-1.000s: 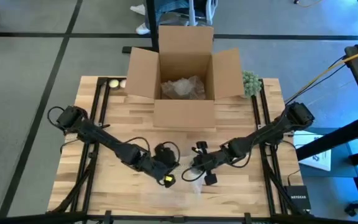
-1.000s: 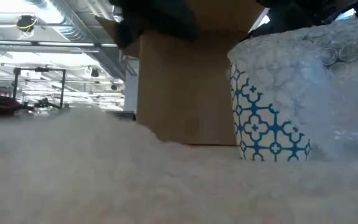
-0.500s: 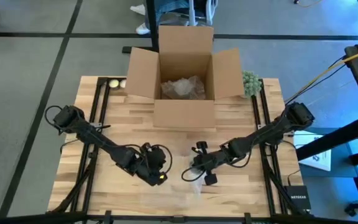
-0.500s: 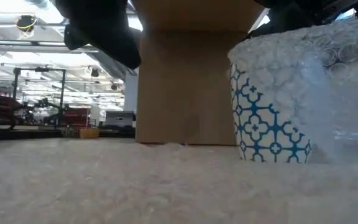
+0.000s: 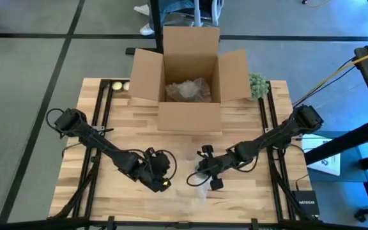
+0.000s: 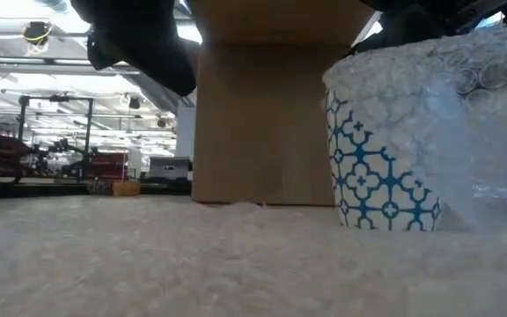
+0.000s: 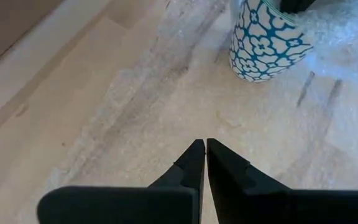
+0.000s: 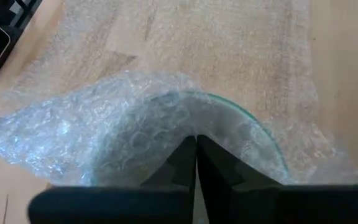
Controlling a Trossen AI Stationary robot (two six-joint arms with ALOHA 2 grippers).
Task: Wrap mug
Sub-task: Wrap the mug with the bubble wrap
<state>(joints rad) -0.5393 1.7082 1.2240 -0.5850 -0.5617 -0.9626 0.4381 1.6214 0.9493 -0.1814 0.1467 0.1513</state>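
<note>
Looking down from above, the mug (image 5: 199,177) stood near the table's (image 5: 235,128) front middle. The low view showed the mug upright, long axis vertical, bubble wrap (image 6: 451,114) draped over it. The left gripper (image 7: 202,149) hovered pressed together, empty. The right gripper (image 8: 196,144) pressed the bubble wrap into the mug's mouth.

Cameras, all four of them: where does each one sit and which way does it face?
High view: overhead, straight down on table, box, both arms.
Low view: table height, level across; mug under bubble wrap, box behind, arms above.
Left wrist: past the shut left tool toward the mug.
Right wrist: right tool shut, pushing bubble wrap into the mug's mouth.
Low and left wrist views share the mug's blue pattern.
</note>
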